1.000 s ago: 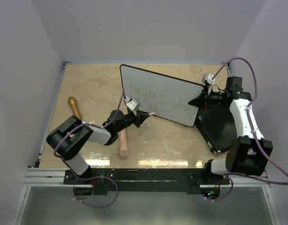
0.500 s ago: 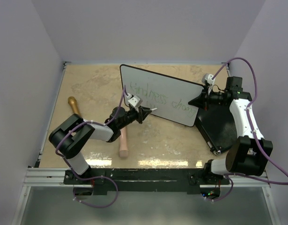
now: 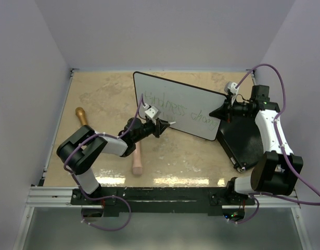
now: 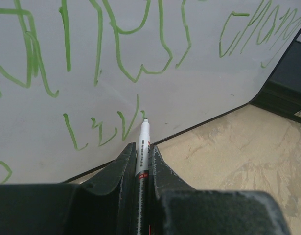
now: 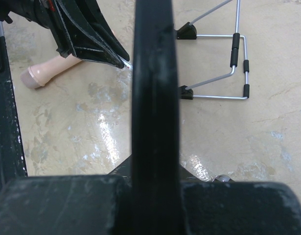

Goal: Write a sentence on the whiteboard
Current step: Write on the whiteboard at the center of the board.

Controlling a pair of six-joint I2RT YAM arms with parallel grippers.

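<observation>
Whiteboard (image 3: 152, 83): we are standing it up on the table (image 3: 97, 99), so its face is open to the pen.
Right gripper (image 3: 228, 109): we are clamping its jaws on the board's right edge, bracing it against pen pressure.
Left gripper (image 4: 142, 147): we are pinching the marker (image 4: 143, 131) between closed jaws, with the tip at the second line.
Sentence (image 4: 116, 54): we are likely finishing its last word.

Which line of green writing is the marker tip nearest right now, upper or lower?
The lower line, the short word just above the whiteboard's bottom rim; the upper line runs higher, clear of the marker.
</observation>
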